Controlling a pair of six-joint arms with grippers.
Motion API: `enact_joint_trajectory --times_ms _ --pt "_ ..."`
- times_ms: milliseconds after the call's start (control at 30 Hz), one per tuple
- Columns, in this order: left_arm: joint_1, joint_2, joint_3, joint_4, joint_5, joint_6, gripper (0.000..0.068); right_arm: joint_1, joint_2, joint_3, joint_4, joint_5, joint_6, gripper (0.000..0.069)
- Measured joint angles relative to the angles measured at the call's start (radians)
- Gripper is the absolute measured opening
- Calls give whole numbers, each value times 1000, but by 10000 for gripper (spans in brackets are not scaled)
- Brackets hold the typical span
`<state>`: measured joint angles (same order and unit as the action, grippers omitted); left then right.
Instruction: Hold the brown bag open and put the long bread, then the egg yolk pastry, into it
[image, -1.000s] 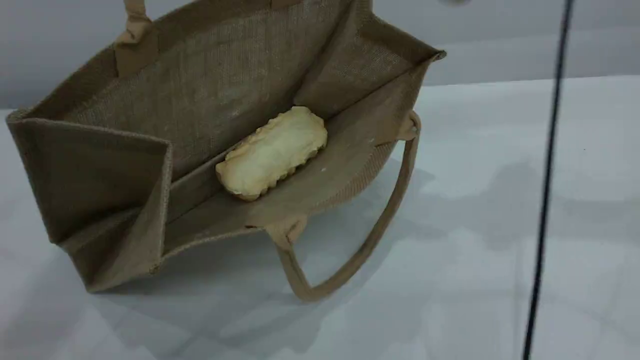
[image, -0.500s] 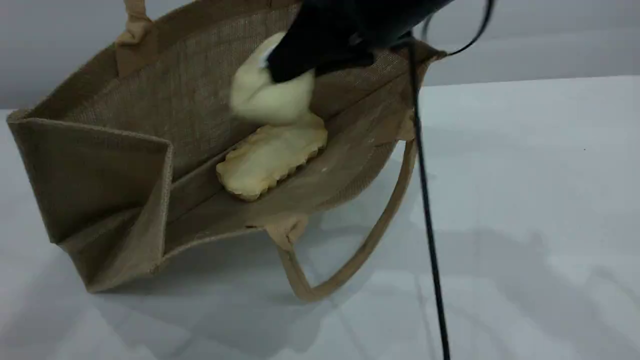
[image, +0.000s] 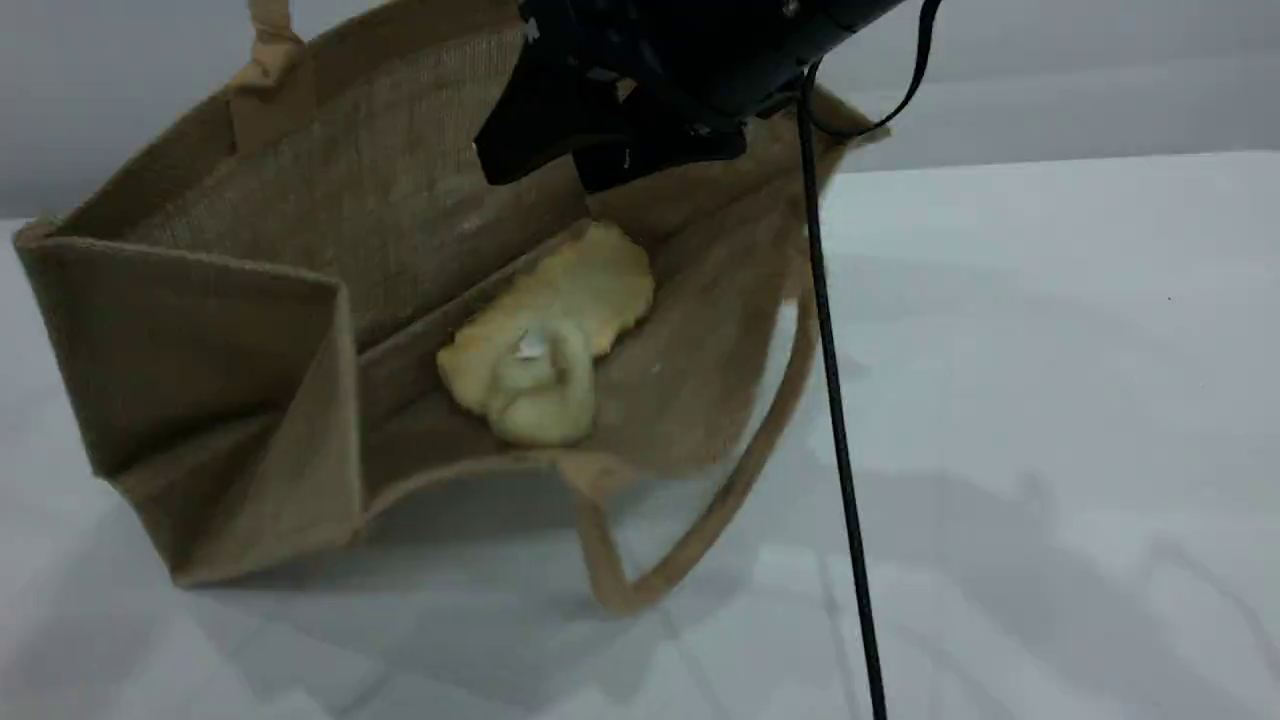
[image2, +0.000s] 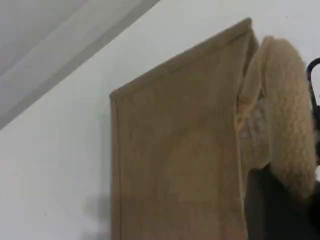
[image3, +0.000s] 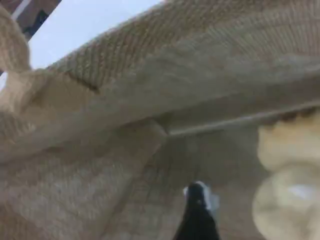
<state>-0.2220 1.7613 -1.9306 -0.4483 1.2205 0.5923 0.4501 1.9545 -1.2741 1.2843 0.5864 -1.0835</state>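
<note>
- Lying inside the brown bag (image: 200, 330) on its floor, the egg yolk pastry (image: 535, 385) is now pressing against the near end of the long bread (image: 590, 290). Half a second ago it was hanging in the right jaws above the loaf.
- The right jaws are now standing wide apart with nothing between them, over the bag's mouth. A second ago no arm was showing.
- The bag's near wall is sagging and blurring, having shifted slightly since then.
- Only the left wrist view is showing the left jaws pinching together on the bag's raised handle (image2: 287, 125); the scene view is cutting that grip off at its top edge.
- The right wrist view is looking into the bag, showing one fingertip (image3: 197, 210) beside pastry and bread.
- Counting: one bag with two handles, one long bread, one pastry, and one black cable (image: 835, 420) hanging over the white desk (image: 1050, 400).
</note>
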Motion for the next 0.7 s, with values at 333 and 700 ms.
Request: enact_joint_trajectory --times_ms 333,700 --pt "0 0 1 -5 0 0 83 -40 -78 0 -63 74 7 539" --pt "-10 38 3 -157 0 11 83 -253 -336 0 -277 192 178 526"
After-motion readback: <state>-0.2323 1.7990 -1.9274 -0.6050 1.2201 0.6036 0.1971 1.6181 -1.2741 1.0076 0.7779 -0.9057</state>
